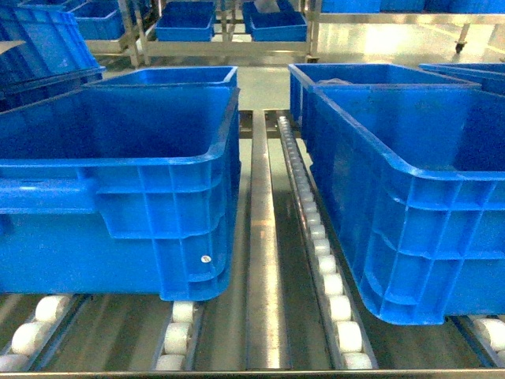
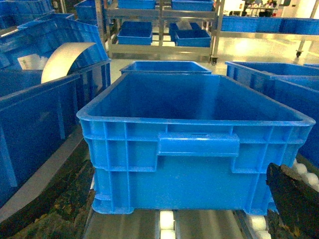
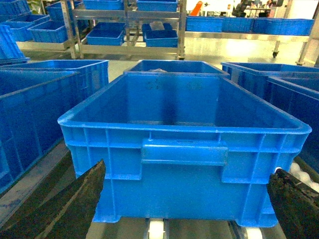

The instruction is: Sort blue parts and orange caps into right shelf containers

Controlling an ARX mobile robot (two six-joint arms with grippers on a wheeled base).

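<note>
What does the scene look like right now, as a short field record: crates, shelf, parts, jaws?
crates: two large deep blue plastic crates side by side, left crate, right crate, a gap between them
shelf: steel rack with a lane of white rollers running up the gap
small blue parts, orange caps: none visible in any view
left gripper: two dark fingers, one at each frame edge, jaws wide apart
right gripper: jaws wide apart, nothing between them, facing a crate's handle side
</note>
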